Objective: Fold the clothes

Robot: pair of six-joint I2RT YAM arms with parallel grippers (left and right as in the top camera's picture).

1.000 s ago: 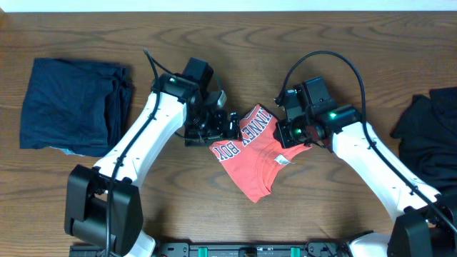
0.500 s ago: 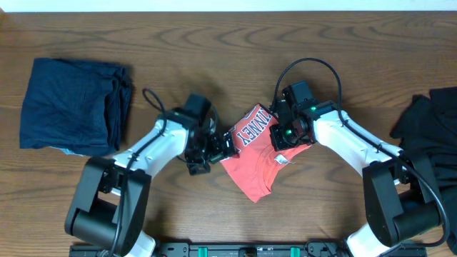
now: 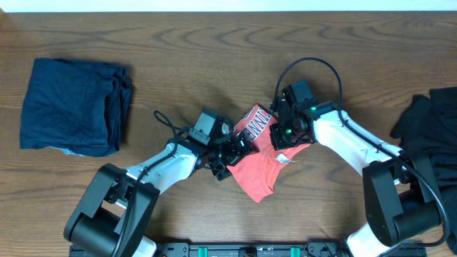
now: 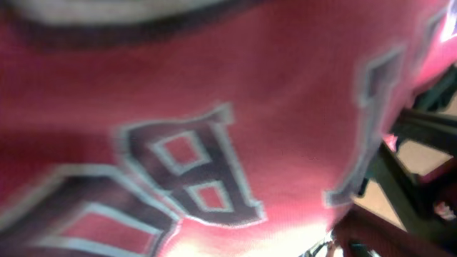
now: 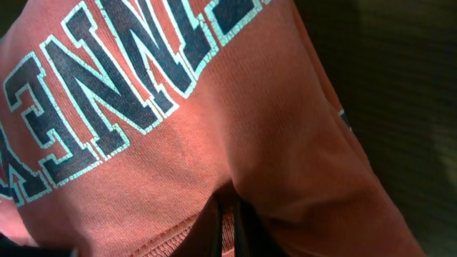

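Observation:
A red shirt (image 3: 258, 158) with dark block letters edged in white lies partly folded at the table's middle. My left gripper (image 3: 234, 150) is at its left edge, and the cloth (image 4: 214, 107) fills the left wrist view, hiding the fingers. My right gripper (image 3: 280, 135) is at the shirt's upper right edge. In the right wrist view the thin dark fingers (image 5: 228, 221) are pinched together on a fold of the red shirt (image 5: 178, 107).
A folded dark navy garment (image 3: 71, 106) lies at the far left. A crumpled black garment (image 3: 428, 135) lies at the right edge. Bare wooden table (image 3: 214, 50) surrounds the shirt.
My left arm has swung down and to the right, toward the shirt's left edge. The right gripper moved down and then held still.

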